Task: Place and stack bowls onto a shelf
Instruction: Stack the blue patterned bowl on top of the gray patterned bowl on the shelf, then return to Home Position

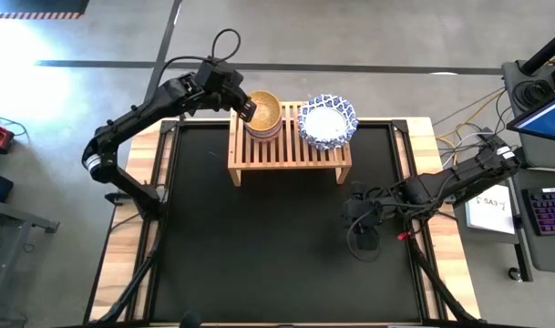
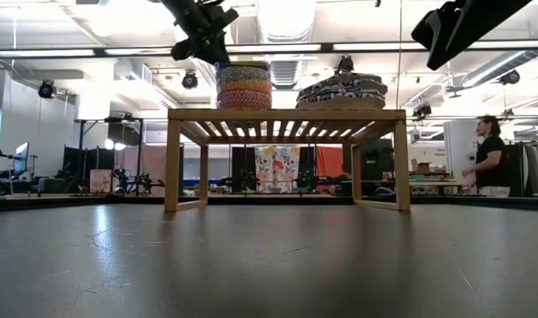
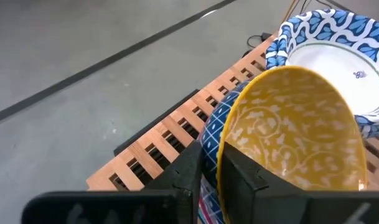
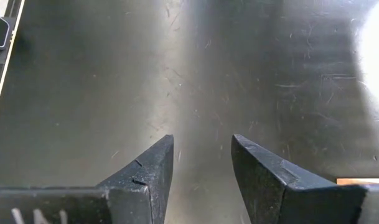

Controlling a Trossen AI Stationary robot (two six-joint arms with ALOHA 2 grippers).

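The light-wood shelf (image 1: 291,150) stands at the table's far middle. On its left part stands a stack of small bowls (image 2: 244,87) with the yellow bowl (image 3: 295,130) on top, nested in a blue one (image 3: 215,124). To its right, on the shelf, lies a stack of white bowls with blue-patterned rims (image 1: 328,120). My left gripper (image 1: 245,109) is at the near-left rim of the yellow bowl, shut on it. My right gripper (image 4: 201,165) is open and empty above the black mat at the table's right. My left gripper has the yellow bowl's rim (image 3: 221,146) between its two fingers, one finger (image 3: 242,177) inside the bowl and one (image 3: 189,171) outside. The fingers come slanting down from the table's left. The bowl sits nested on top of the stack on the shelf.
The black mat (image 1: 259,246) covers the table in front of the shelf. Cables and a desk with a keyboard (image 1: 550,214) lie to the right of the table. A person (image 2: 491,155) stands in the room beyond the table.
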